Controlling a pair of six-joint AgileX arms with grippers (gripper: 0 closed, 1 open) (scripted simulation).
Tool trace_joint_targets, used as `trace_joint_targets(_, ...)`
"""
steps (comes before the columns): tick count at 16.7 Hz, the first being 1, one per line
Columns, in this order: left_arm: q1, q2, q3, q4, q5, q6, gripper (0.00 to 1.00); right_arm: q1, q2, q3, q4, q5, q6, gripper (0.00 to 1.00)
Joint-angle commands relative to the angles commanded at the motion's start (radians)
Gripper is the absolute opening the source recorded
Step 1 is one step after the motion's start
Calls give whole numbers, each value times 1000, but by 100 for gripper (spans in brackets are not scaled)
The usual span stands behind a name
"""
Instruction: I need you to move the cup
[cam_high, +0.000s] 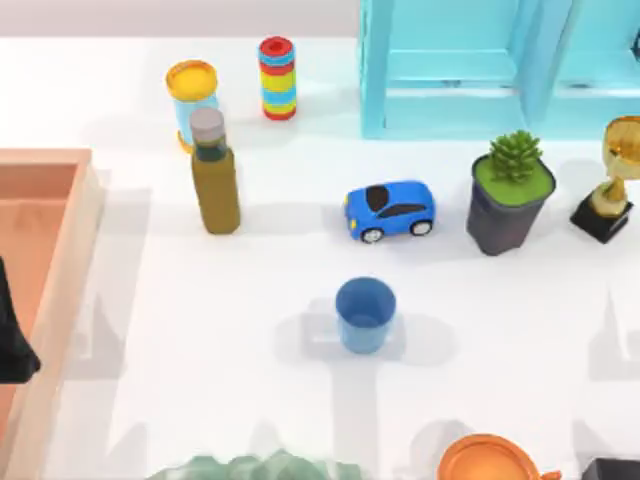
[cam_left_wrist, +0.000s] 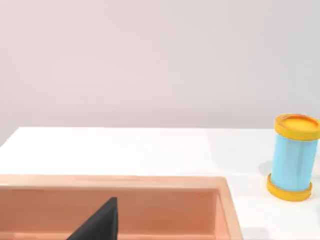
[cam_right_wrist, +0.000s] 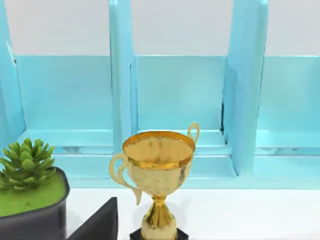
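White table (cam_high: 250, 320) spreads out under me, and the cup (cam_high: 365, 315) stands upright near its middle, all by itself, with its open mouth up. It is a small blue cup with no handle. Just behind it is a blue toy car (cam_high: 390, 210), not touching it. To the right of the car sits a green plant in a dark pot (cam_high: 510, 195), and next to that a gold trophy (cam_high: 612, 180) on a black base. A light blue shelf (cam_high: 480, 70) stands at the back, behind the plant and trophy. On the left side, an olive bottle with a grey cap (cam_high: 214, 175) stands tall. Behind it is a light blue can with a yellow lid (cam_high: 192, 100), and beside that a stack of colored rings (cam_high: 277, 78). An orange-pink wooden tray (cam_high: 45, 280) lies at the left edge, and my left arm (cam_high: 12, 340) is parked over it. I cannot tell if that claw is open or closed. At the front edge I see an orange round pot (cam_high: 490, 462) and something green (cam_high: 260, 468). My right arm's dark tip (cam_right_wrist: 97, 225) shows near the plant and trophy, and I cannot tell its claw either.
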Motion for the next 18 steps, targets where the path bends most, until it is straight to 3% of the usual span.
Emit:
trace_joint_targets(4,0,0,0,0,0,0,100,14,31,29,-27,0,14,100)
trace_joint_targets(8,0,0,0,0,0,0,100,90,220,214,-177,0,93,100)
trace_joint_targets(18,0,0,0,0,0,0,100,419,1243,1132,-823,1,430,100)
